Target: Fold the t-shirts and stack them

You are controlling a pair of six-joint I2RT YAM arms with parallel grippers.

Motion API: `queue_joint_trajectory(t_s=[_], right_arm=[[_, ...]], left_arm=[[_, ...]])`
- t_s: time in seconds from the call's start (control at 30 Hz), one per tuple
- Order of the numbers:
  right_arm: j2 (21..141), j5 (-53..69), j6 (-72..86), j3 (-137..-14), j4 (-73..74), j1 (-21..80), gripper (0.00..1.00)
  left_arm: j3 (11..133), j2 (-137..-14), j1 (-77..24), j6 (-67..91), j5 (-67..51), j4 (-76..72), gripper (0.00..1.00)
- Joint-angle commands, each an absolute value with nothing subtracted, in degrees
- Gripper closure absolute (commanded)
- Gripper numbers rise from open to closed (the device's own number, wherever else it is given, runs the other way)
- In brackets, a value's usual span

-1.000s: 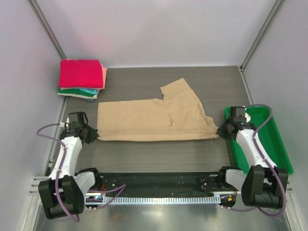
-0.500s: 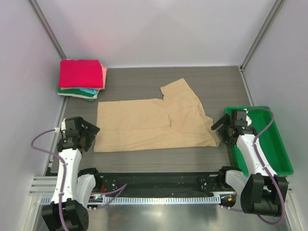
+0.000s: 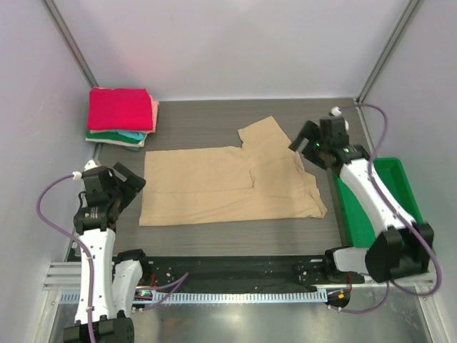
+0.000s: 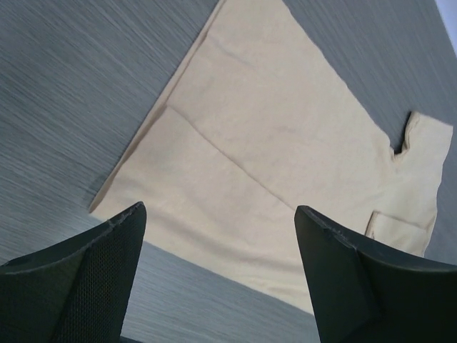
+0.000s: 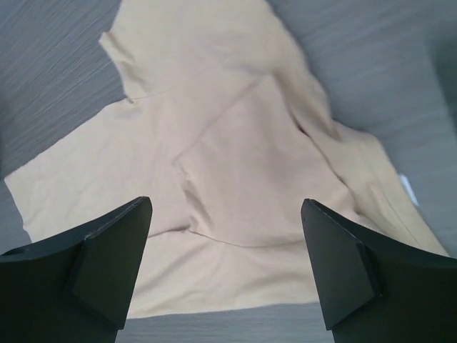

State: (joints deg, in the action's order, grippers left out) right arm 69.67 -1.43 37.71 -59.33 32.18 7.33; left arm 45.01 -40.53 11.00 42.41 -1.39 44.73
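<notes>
Wide-spread pincer (image 4: 220, 209) above tan t-shirt (image 4: 285, 136)

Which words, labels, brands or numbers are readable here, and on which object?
No readable text.
The tan t-shirt, the stack of folded t-shirts and the green tray show no print.
A white tag at the shirt's edge: too small to read.

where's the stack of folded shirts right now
Top view: the stack sits in the far left corner of the table, just beyond the left end of the spread tan shirt.
</notes>
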Motion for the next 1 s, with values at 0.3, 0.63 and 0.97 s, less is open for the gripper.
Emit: queue_joint_trajectory(t_s=[0.3,0.63,0.97], right_arm=[[107.73,-4.21,26.28,-94.37,32.78,11.95,0.09],[126.98,-8.08,20.49,-117.13,36.21,12.57,0.09],[137.98,-8.88,16.97,-129.9,35.86,12.66,0.09]], left_arm=[[46.67,-44.74,11.42,32.6,-10.36,42.2,0.17],[45.79,-44.39,11.43,32.78,-10.63,41.4,0.19],[45.35,-43.16,11.43,32.7,-11.78,40.52,0.2]])
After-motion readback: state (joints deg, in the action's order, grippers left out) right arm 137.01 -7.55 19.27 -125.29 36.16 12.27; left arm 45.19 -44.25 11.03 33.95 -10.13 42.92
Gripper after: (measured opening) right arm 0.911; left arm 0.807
